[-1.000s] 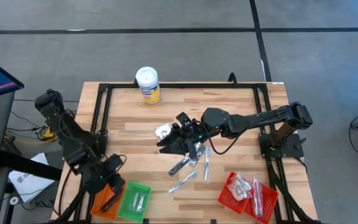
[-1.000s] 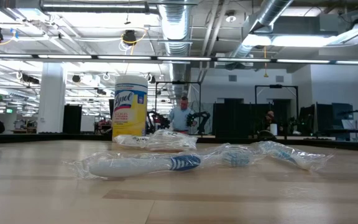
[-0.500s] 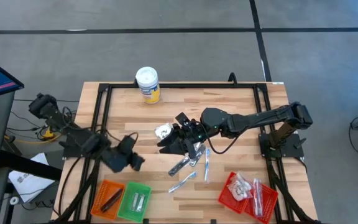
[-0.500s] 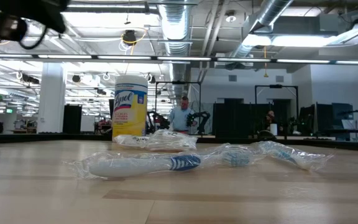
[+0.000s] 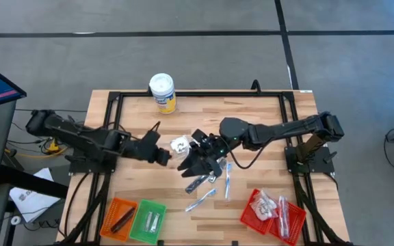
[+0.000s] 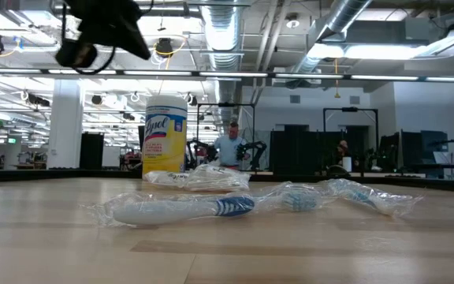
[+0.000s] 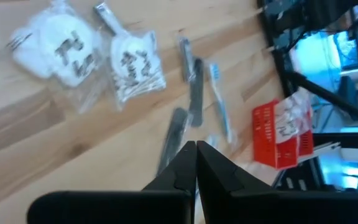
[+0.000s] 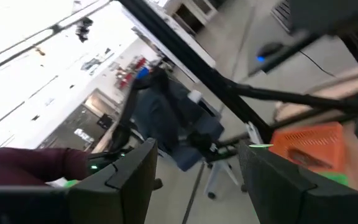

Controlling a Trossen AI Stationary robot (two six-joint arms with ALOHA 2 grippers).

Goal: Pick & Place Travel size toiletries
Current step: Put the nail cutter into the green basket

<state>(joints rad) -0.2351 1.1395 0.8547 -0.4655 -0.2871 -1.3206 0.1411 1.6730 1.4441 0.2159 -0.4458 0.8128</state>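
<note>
The travel size toiletries lie flat at the table's middle: two white sachets (image 7: 58, 46) (image 7: 132, 62) with black marks, dark narrow sticks (image 7: 194, 87) and two wrapped toothbrushes (image 7: 219, 102). In the high view the sachets (image 5: 178, 145) show between the two grippers. My left gripper (image 5: 166, 157) (image 7: 196, 152) is shut and empty, above the table just left of them. My right gripper (image 5: 195, 166) (image 8: 197, 171) stands open and level above the pile, with nothing between its fingers. The low view shows wrapped toothbrushes (image 6: 180, 209) on the tabletop.
A yellow, white-lidded canister (image 5: 163, 92) stands at the far edge. An orange basket (image 5: 118, 217) and a green basket (image 5: 149, 220) sit at the near left. A red basket (image 5: 272, 212) with wrapped items is at the near right. A black frame (image 5: 108, 130) borders the table.
My left gripper has swung from above the orange basket at the near left toward the table's middle, ending beside the white sachets. It has stayed shut. The toiletries have not moved.
</note>
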